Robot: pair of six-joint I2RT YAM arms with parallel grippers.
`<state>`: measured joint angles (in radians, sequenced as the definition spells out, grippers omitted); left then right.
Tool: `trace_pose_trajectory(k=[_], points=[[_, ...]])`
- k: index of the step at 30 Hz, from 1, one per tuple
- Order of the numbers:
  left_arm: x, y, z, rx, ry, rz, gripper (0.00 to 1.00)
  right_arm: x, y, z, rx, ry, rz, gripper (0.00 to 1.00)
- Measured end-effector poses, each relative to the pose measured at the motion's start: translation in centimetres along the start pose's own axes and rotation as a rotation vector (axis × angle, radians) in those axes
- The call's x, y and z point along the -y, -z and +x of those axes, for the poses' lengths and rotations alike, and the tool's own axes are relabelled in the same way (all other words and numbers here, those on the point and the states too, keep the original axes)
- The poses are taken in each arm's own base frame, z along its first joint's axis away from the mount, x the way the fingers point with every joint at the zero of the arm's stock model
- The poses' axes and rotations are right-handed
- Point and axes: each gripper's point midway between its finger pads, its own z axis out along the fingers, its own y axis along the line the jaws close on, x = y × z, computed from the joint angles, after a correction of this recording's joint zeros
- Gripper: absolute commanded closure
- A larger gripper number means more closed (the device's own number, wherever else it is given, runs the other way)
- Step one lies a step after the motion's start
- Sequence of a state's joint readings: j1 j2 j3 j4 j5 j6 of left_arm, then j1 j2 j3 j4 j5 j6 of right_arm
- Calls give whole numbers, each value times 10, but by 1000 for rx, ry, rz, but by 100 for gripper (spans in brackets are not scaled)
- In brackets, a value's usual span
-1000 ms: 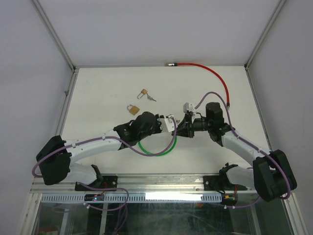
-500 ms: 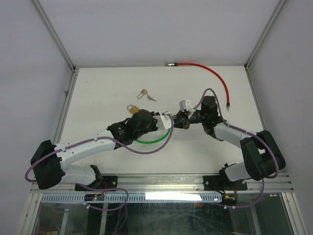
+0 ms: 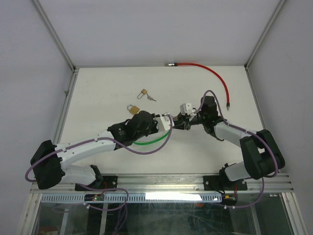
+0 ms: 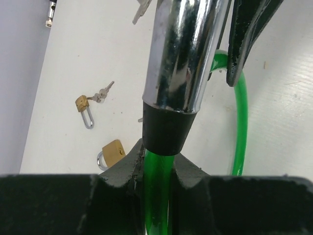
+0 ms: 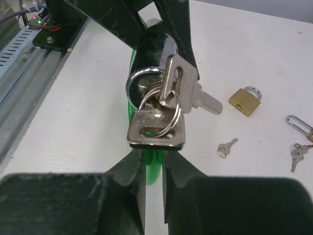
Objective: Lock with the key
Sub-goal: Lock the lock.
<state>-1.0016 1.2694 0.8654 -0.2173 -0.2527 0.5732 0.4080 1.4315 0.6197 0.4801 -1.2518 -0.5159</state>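
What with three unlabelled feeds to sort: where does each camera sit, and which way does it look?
Top external: fixed above, behind the bases, looking down on the white table; both arms show, left gripper and right gripper meeting.
Left wrist: on the left arm, looking past its own fingers at the chrome lock cylinder and green cable.
Right wrist: faces the cylinder's other end, with silver keys; own fingers at bottom.
Shared: both wrist views show the cylinder and a brass padlock.
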Motion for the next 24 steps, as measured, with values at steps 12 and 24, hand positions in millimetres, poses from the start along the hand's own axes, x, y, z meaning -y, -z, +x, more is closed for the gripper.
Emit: trace_pose_trajectory(k=[12,24], points=[[13,-3,-10,49,58,27,100,-12,10,9,-48,24,-25,73],[14,-7,-10,73,94,8,100,-15,18,18,-78,-26,-15,49]])
